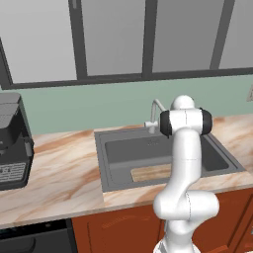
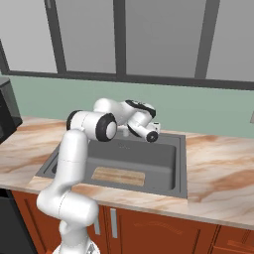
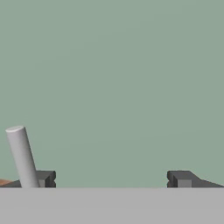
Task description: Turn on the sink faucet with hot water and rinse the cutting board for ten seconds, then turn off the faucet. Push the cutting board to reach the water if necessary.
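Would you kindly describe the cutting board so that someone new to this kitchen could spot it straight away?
Find the dark-grey sink set in the marbled peach counter under the windows. On the basin floor, by the front wall, lies the cutting board. It is a thin, flat, light-tan wooden rectangle, the one pale thing inside the dark basin, unlike the metallic sink faucet standing at the back rim.
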{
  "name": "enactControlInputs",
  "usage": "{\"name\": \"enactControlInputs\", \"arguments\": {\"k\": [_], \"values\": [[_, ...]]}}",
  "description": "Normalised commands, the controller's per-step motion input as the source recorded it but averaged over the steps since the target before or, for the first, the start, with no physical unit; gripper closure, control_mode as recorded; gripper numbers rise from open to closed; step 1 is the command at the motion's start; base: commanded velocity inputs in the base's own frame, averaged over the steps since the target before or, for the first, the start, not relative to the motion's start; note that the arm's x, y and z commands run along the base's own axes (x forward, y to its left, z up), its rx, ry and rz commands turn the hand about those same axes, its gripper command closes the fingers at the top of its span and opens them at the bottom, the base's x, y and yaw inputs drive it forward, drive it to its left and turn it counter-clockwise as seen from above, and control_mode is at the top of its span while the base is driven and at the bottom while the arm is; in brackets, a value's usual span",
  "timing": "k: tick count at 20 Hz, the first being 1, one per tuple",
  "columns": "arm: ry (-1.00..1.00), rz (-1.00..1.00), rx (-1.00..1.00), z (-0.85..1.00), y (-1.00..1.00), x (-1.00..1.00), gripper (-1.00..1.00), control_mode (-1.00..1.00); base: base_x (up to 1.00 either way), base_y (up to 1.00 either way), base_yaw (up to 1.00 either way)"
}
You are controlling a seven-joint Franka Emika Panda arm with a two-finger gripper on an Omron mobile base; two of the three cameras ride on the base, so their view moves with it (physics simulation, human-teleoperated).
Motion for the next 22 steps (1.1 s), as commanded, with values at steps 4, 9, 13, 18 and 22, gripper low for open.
{"name": "enactControlInputs", "arguments": {"k": [4, 9, 13, 18, 22], "values": [[0.0, 0.0, 0.0, -0.05, 0.0, 0.2, -1.0, -1.0, 0.0, 0.0, 0.0], [0.0, 0.0, 0.0, -0.01, 0.0, 0.04, -1.0, -1.0, 0.0, 0.0, 0.0], [0.0, 0.0, 0.0, 0.0, 0.0, 0.0, -1.0, -1.0, 0.0, 0.0, 0.0], [0.0, 0.0, 0.0, 0.0, 0.0, 0.0, -1.0, -1.0, 0.0, 0.0, 0.0], [0.0, 0.0, 0.0, 0.0, 0.0, 0.0, -1.0, -1.0, 0.0, 0.0, 0.0]]}}
